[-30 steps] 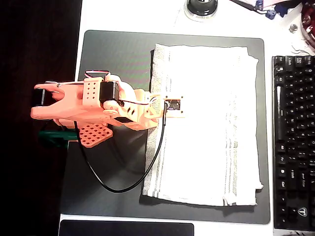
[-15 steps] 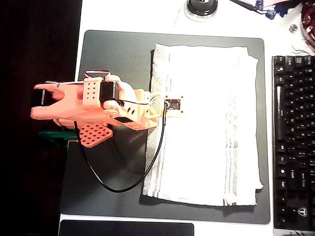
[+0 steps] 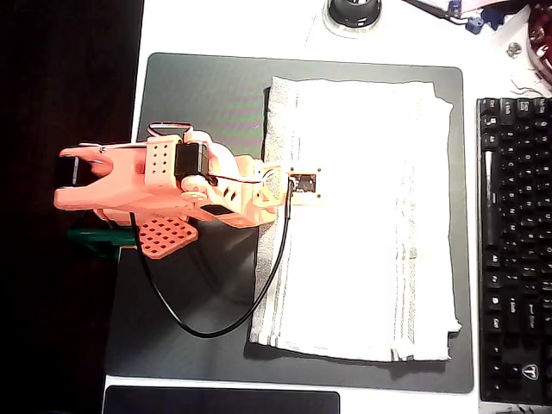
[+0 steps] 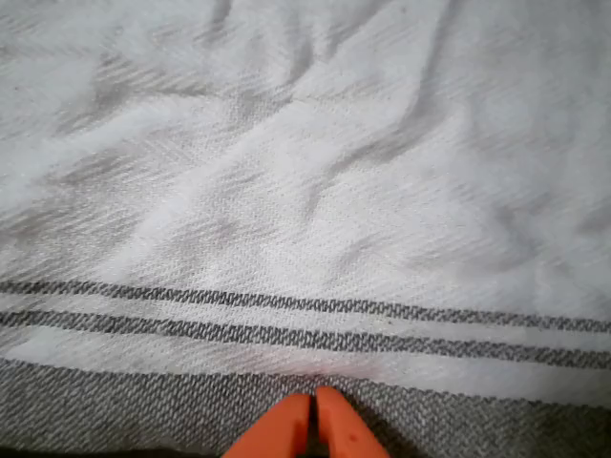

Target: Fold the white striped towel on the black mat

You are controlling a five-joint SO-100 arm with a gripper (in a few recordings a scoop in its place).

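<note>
The white striped towel [image 3: 362, 216] lies flat on the right half of the black mat [image 3: 198, 95], with layered edges along its left side. My orange arm reaches in from the left, and my gripper [image 3: 274, 195] sits at the towel's left edge under the small camera board. In the wrist view the two orange fingertips [image 4: 286, 427] are pressed together, so the gripper [image 4: 313, 418] is shut, just above the towel's [image 4: 305, 191] grey woven band and thin grey stripes. No cloth shows between the tips.
A black keyboard [image 3: 515, 250] runs along the mat's right side. A round black-and-white object [image 3: 352, 13] stands beyond the mat's top edge, and a smaller dark pad [image 3: 220, 401] lies below it. A black cable [image 3: 216, 323] loops over the mat's left half.
</note>
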